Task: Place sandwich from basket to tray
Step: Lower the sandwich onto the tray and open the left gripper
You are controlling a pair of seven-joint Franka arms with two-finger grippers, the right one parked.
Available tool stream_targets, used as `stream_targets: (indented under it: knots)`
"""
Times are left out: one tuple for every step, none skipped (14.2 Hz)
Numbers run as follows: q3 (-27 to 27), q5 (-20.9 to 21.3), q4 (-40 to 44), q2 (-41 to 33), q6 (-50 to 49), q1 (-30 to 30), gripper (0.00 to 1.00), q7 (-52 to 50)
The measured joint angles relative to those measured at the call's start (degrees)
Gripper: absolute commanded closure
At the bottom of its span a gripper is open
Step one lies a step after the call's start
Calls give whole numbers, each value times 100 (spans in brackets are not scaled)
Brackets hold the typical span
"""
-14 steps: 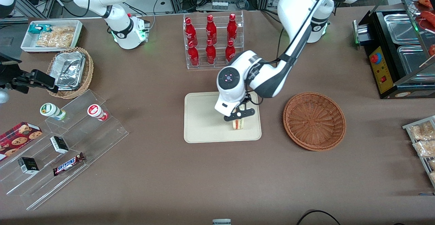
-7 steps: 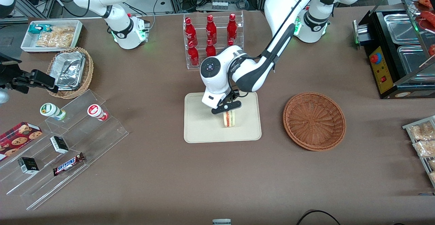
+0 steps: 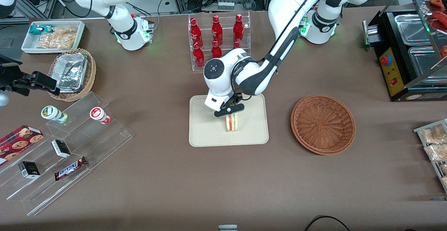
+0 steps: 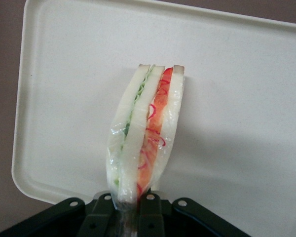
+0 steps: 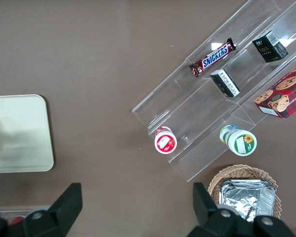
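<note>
Your claw [image 3: 228, 110] hangs over the middle of the tray [image 3: 202, 133], and its fingers [image 4: 150, 212] are closed on the plastic wrap at one end of the sandwich [image 3: 231, 122]. You see the sandwich standing on edge, with red, orange and green layers between pale bread; whether it touches the tray surface, you cannot tell. The basket [image 3: 323, 124] lies beside the tray on the table [image 3: 223, 182], toward the working arm's end, with nothing inside.
</note>
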Motion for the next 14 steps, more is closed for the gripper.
stream_targets:
  knots:
    - [1,0,0,17,94,0,94,-2]
    - [3,0,0,43,183,0,88,-9]
    - [10,-12,0,71,245,0,80,-20]
    - [16,-47,0,90,277,1,49,-22]
    - [20,-111,0,100,299,2,2,-22]
    - [21,-161,0,103,340,1,0,-22]
    - [21,-191,0,105,381,2,0,-22]
    - [21,-223,0,105,407,2,0,-23]
    - [21,-249,5,105,433,1,0,-23]
    - [21,-260,25,101,457,2,0,-23]
    - [21,-265,74,87,463,4,0,-23]
    - [31,-271,133,47,463,15,0,-26]
    - [50,-274,189,-33,457,59,0,-29]
    - [64,-276,237,-156,380,145,0,-29]
